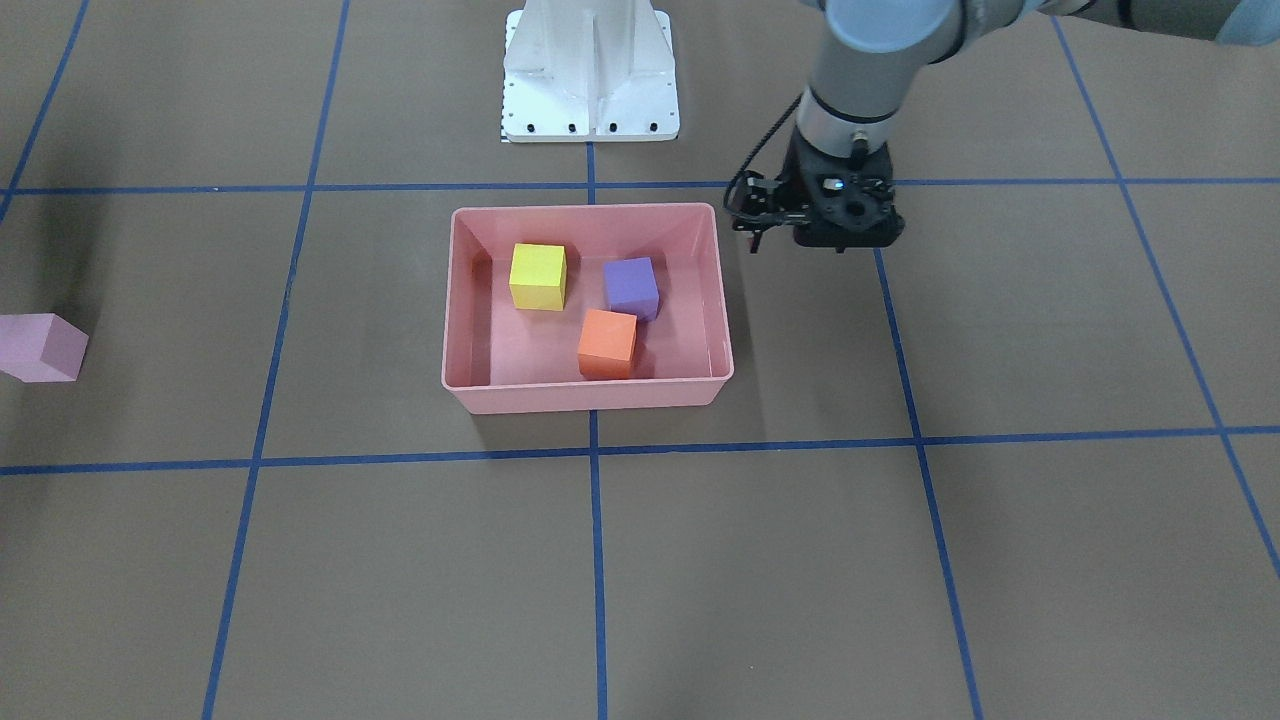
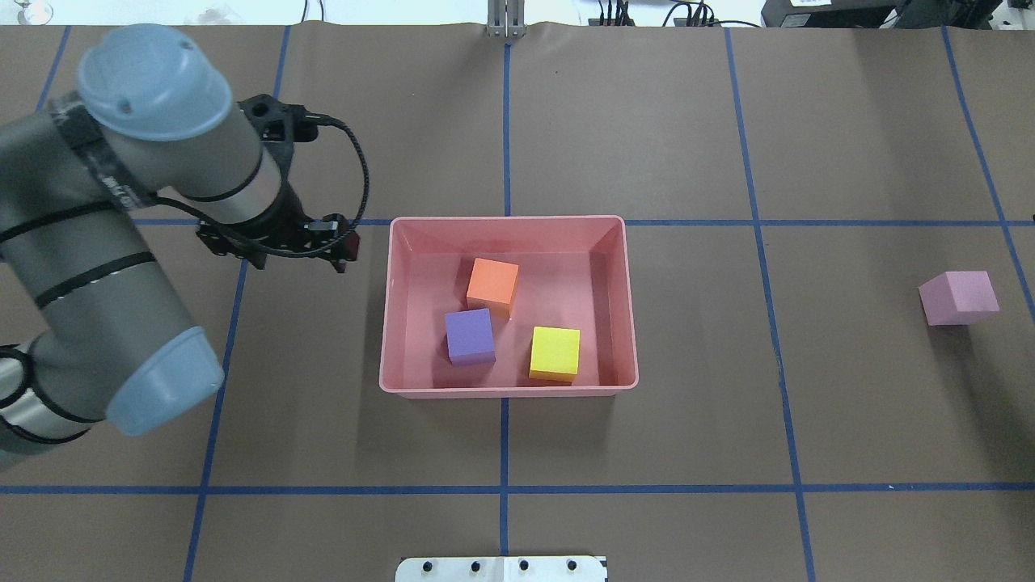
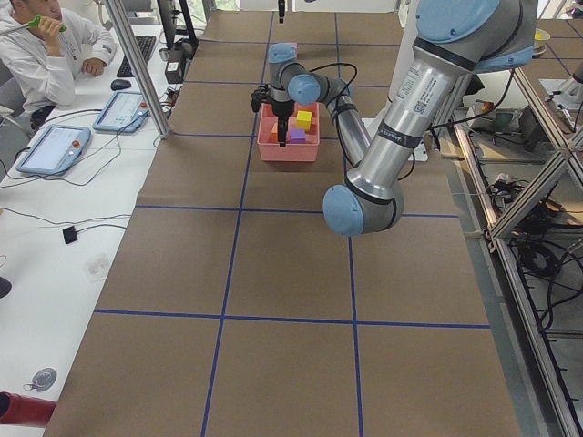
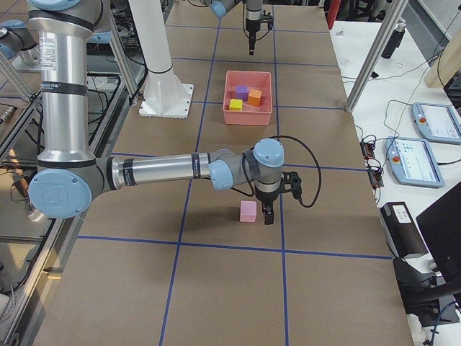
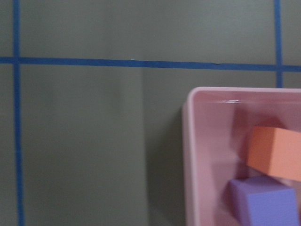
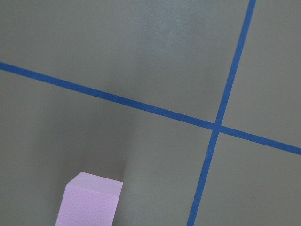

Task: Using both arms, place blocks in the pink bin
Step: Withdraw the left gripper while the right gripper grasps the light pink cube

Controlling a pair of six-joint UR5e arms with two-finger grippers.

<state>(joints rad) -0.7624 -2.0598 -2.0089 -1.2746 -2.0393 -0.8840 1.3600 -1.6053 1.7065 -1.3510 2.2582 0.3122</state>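
The pink bin (image 1: 590,400) stands mid-table with three blocks inside: yellow (image 1: 538,276), purple (image 1: 631,287) and orange (image 1: 607,343). My left gripper (image 1: 818,232) hovers just outside the bin's short wall on my left (image 2: 275,242). Its fingers point down and are wide open. The light pink block (image 2: 958,297) lies on the paper far to my right. My right gripper (image 4: 268,213) shows only in the exterior right view, close beside that block (image 4: 248,210); it is wide open. The right wrist view catches the block's top (image 6: 89,202).
The white base mount (image 1: 590,75) stands behind the bin. Blue tape lines grid the brown paper. A seated person (image 3: 55,55) and tablets occupy the desk beyond the far table edge. Metal posts (image 4: 374,58) rise at that edge.
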